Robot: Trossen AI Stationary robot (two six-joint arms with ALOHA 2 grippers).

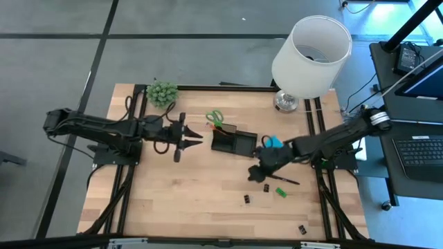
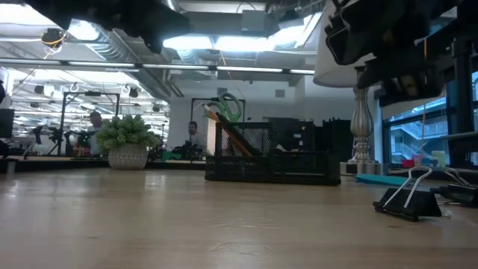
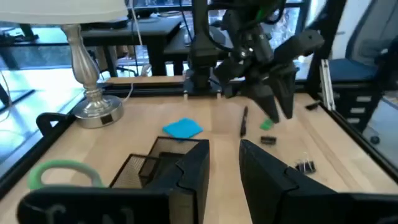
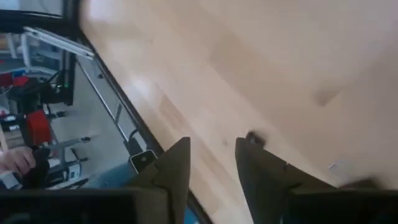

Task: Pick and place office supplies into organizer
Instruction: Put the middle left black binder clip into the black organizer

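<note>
Gaping slightly, right tool (image 1: pixel 257 173) empty above table (image 1: pixel 194 200).

You get even overhead light; ceiling lights (image 2: pixel 224 41) glare in low view, right wrist view blurs.

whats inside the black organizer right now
The organizer holds green-handled scissors and an orange pencil, both standing in its end nearest the potted plant. The other compartment looks empty from above, though the mesh walls hide its floor in the low view.
</note>
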